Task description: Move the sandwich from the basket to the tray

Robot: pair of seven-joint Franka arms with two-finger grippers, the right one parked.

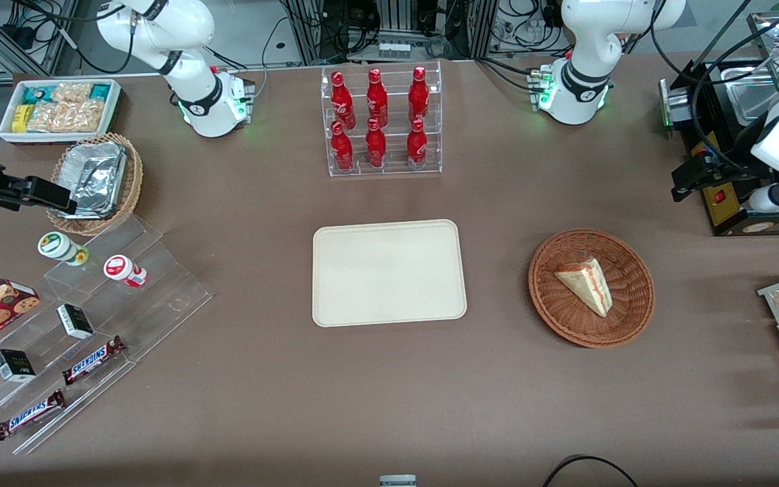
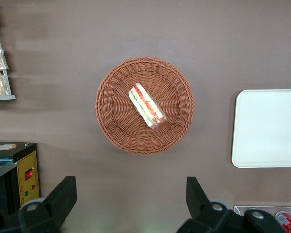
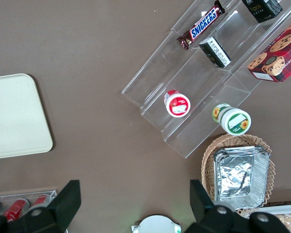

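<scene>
sandwich [image 1: 585, 285]: 1 wedge, lying in the reddish-brown wicker basket [image 1: 552, 308], cut side with red and green layers showing. Untouched.
tray [image 1: 388, 272]: cream, bare, beside the basket toward the parked arm's end of the table, clear gap between them.
gripper [image 2: 128, 199]: high above the table, looking down on the basket; fingers spread wide apart, holding nothing.
done: 0 of the steps, by my read.
left: descend, grasp sandwich, lift, carry to tray, release.
</scene>
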